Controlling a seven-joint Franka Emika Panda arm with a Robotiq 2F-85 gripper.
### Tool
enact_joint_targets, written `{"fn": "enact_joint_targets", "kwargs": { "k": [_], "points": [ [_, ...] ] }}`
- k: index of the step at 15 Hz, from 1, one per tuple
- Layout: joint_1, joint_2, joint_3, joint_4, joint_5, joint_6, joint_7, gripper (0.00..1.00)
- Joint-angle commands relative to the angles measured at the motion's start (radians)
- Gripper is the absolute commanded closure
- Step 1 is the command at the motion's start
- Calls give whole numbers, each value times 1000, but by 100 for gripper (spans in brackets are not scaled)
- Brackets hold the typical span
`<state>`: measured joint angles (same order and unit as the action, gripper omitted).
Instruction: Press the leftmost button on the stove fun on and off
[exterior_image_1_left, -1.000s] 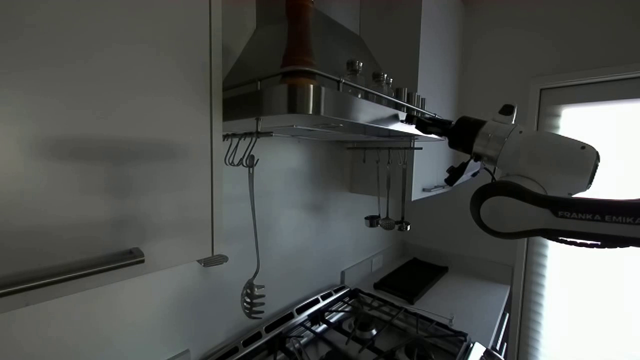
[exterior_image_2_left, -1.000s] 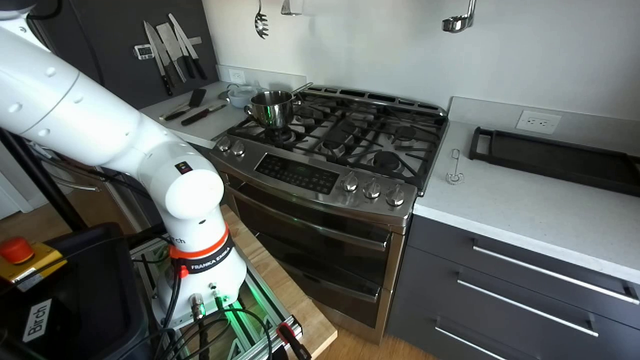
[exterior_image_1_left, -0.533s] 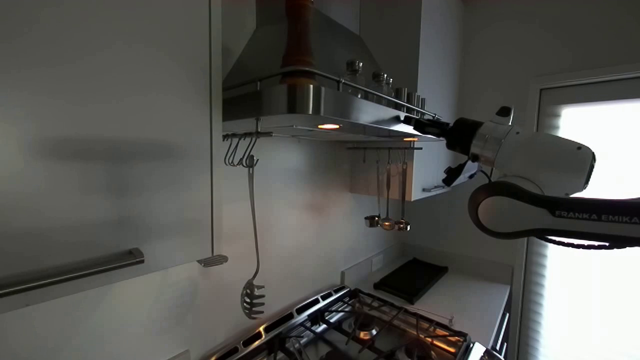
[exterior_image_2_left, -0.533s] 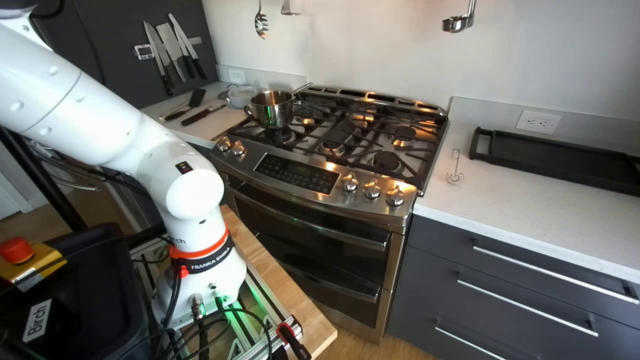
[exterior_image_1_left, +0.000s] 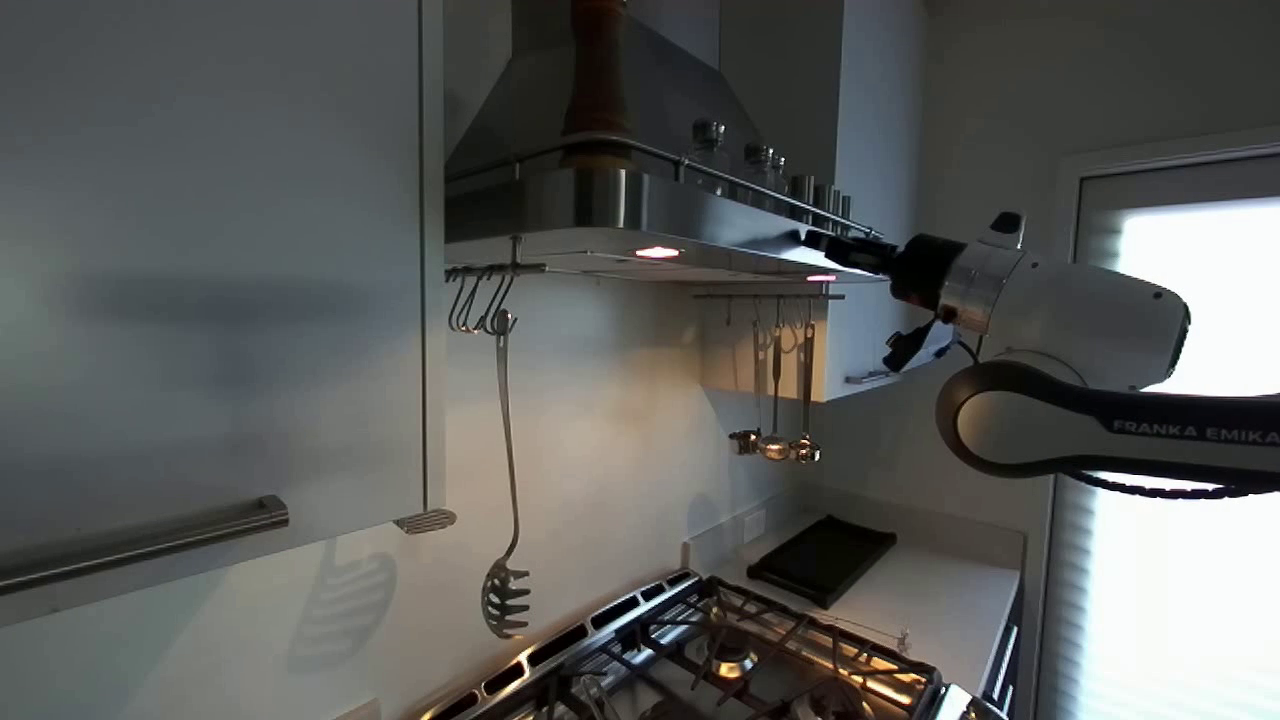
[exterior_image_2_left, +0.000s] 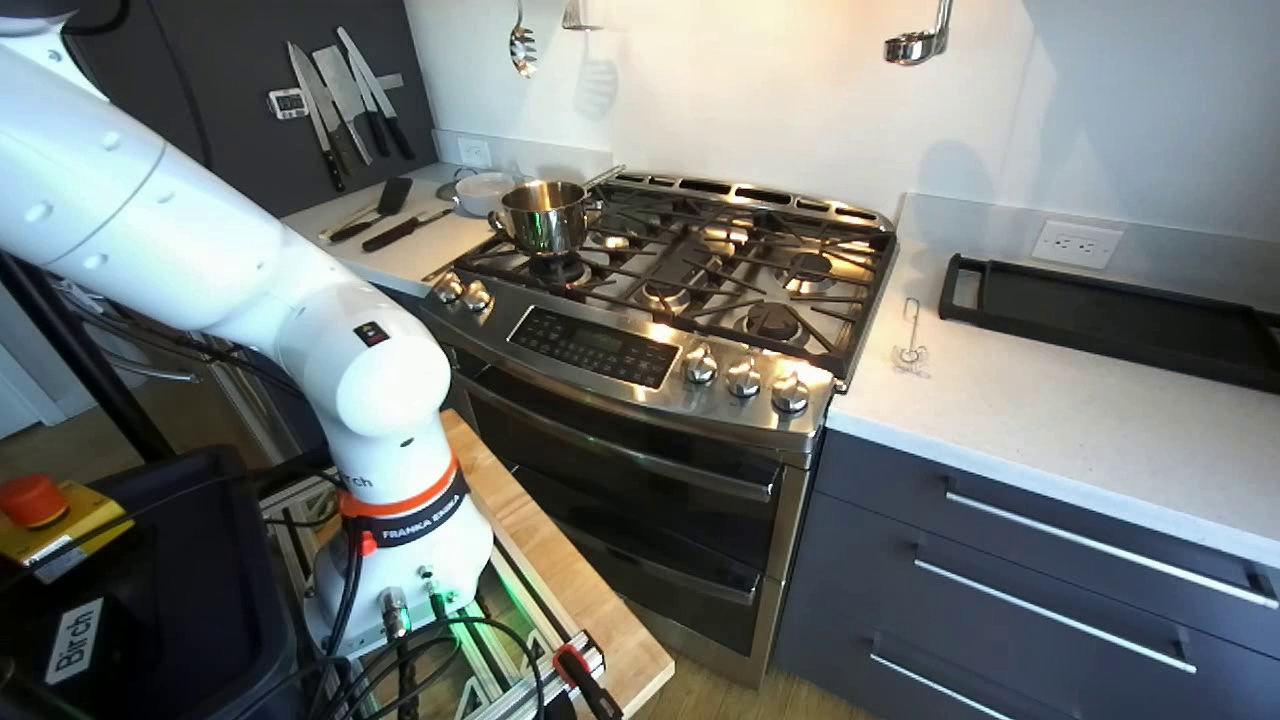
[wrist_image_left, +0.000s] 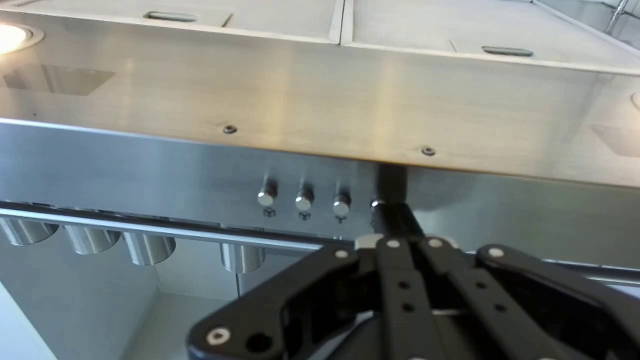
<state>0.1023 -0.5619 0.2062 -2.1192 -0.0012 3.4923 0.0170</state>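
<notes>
The leftmost button (wrist_image_left: 375, 203) lies at the tip of the tool (wrist_image_left: 394, 212)

The wrist view stands upside down, so the right-hand end of its row of four is, I judge, the true left. There the button sits on the front of the hood (wrist_image_left: 150, 167), mostly hidden behind the tool; a sliver shows at the tip's edge, on the side of the next button (wrist_image_left: 342, 205). Contact I cannot tell. The jaws look closed together, with nothing seen between them. The tool points at that front and the buttons stick out toward it, so the press should go straight along the tool, perhaps nudged slightly toward the row: off-centre, the tip could slide past. The lamps (exterior_image_1_left: 657, 253) glow in an exterior view, which suggests "on" is done and "off" remains.
</notes>
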Motion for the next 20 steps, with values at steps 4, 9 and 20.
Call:
{"fn": "enact_joint_targets", "kwargs": {
  "k": [4, 9, 20],
  "points": [
    [29, 18, -13, 18, 4, -27, 10, 100],
    [12, -13, -6, 15, 6, -79, 6, 100],
    [-7, -55, 2, 36, 7, -174, 13, 37]
  ]
}}
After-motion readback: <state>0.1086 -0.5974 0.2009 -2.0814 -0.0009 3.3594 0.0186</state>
